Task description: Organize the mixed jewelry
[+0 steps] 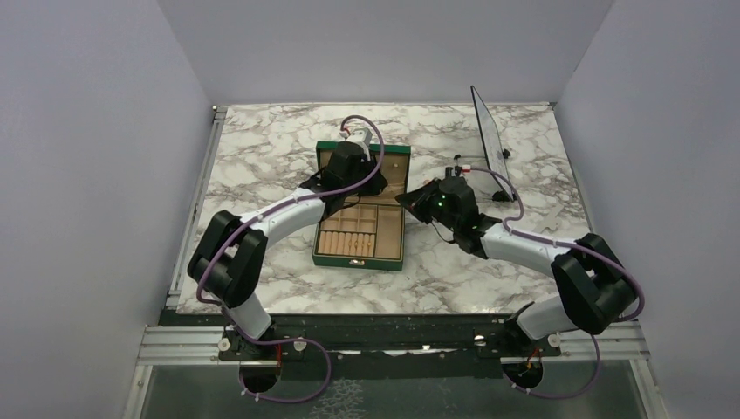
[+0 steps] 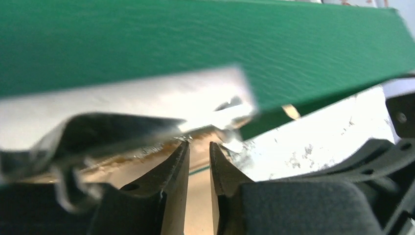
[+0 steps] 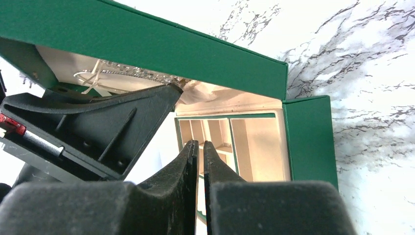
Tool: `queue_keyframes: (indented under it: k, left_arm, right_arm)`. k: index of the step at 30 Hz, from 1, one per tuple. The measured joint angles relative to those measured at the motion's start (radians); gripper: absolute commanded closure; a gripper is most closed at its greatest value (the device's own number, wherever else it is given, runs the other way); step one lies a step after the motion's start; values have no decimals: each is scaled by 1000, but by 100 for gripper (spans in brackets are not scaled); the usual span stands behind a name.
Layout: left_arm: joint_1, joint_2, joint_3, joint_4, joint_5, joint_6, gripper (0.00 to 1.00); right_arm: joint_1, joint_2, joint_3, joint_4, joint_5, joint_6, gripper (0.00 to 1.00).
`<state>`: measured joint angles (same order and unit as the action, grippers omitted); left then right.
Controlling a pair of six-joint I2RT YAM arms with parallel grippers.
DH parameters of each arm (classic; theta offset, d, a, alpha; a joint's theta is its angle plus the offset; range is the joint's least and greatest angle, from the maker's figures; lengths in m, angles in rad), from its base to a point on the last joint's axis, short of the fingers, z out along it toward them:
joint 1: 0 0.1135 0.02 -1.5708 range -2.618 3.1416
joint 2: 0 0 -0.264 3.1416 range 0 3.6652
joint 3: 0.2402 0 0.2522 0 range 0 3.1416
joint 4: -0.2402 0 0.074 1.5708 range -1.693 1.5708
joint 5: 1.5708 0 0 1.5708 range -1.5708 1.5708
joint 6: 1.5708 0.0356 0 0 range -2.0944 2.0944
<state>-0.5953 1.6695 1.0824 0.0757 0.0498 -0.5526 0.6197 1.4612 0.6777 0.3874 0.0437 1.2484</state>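
Observation:
The green jewellery box (image 1: 358, 260) lies open mid-table, with beige compartments (image 3: 254, 142). Its raised lid (image 2: 244, 49) fills the left wrist view. My left gripper (image 1: 347, 170) is at the lid's inside, fingers a narrow gap apart (image 2: 198, 143) with nothing between them. A thin silvery chain (image 3: 125, 67) lies in the lid's pocket, right at the left gripper's fingertip (image 3: 173, 89); its glitter shows blurred in the left wrist view (image 2: 166, 143). My right gripper (image 1: 408, 201) is shut and empty (image 3: 200, 143), over the box's right side. A few gold rings show.
A pale flat panel (image 1: 489, 131) stands upright at the back right, on a small black base (image 1: 500, 195). The marble table (image 1: 262, 140) is walled by grey panels on three sides. My two arms close in on the box from both sides.

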Motion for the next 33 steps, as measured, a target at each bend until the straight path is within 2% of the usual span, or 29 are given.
queue_keyframes:
  k: [6, 10, 11, 13, 16, 21, 28, 33]
  left_arm:
    - [2, -74, -12, -11, 123, 1, 61]
    - [4, -149, -40, -14, 199, 10, 53]
    - [5, -174, -49, -16, 214, 15, 50]
    - [6, -214, -64, -24, 227, 20, 41]
    - [19, -296, -81, -75, 225, 35, 24]
    - [45, -472, -84, -232, 114, 66, 2]
    - [53, -719, -90, -418, -127, 99, 1]
    - [93, -722, -44, -512, -198, 105, 1]
  right_arm:
    - [-17, -94, 12, -81, 12, -66, 83]
    - [-24, -161, 41, -130, 23, -122, 75]
    - [-25, -175, 49, -145, 24, -138, 71]
    - [-27, -194, 74, -178, 29, -178, 55]
    - [-27, -198, 145, -242, 33, -257, 40]
    - [-28, -188, 336, -386, 60, -393, 33]
    - [-34, -83, 564, -547, 155, -494, 33]
    - [-49, 89, 742, -655, 174, -524, 39]
